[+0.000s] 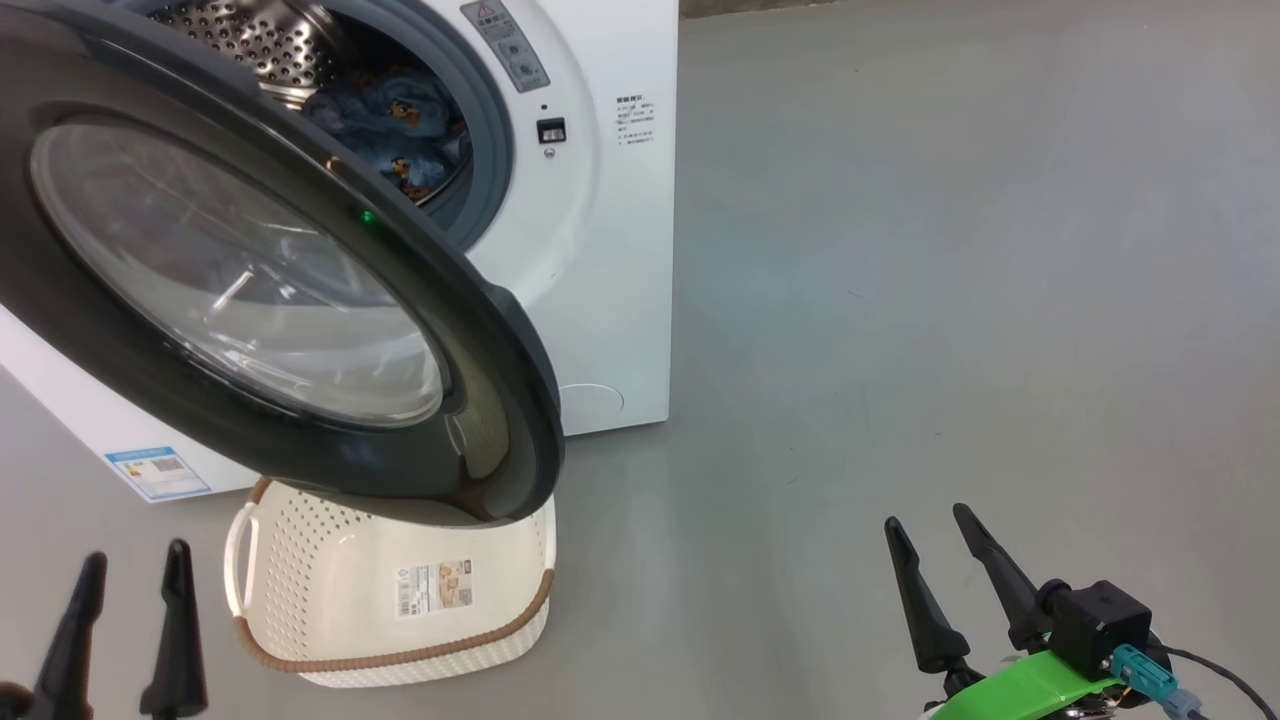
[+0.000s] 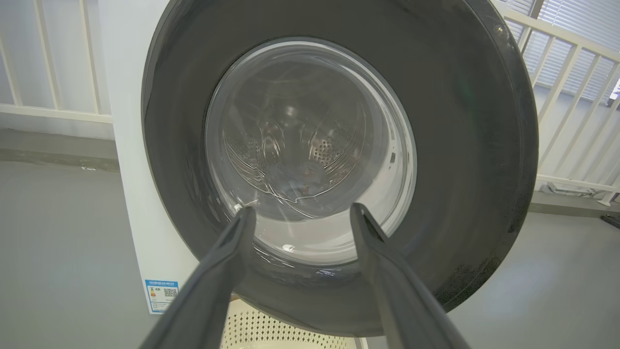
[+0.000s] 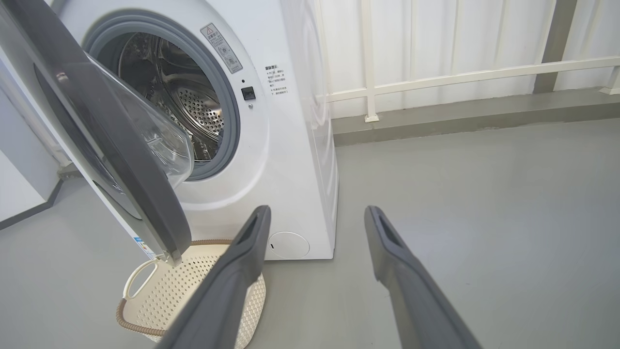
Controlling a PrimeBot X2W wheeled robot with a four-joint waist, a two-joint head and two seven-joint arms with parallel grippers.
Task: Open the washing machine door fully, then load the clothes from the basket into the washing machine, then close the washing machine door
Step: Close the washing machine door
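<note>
The white washing machine (image 1: 600, 250) stands at the upper left of the head view. Its door (image 1: 480, 330), black-rimmed with a glass bowl, hangs partly open and swings out over the basket. The clothes (image 1: 395, 125), blue with small bears, lie inside the steel drum. The cream basket (image 1: 330, 590) sits on the floor under the door with its label sticker showing and nothing in it. My left gripper (image 1: 137, 552) is open, low at the left, facing the door's glass (image 2: 310, 145). My right gripper (image 1: 925, 515) is open over bare floor, right of the basket (image 3: 184, 286).
Grey floor (image 1: 950, 250) stretches wide to the right of the machine. A white railing (image 3: 436, 77) and wall run behind it. A blue energy sticker (image 1: 158, 472) and a round cap (image 1: 590, 400) sit low on the machine's front.
</note>
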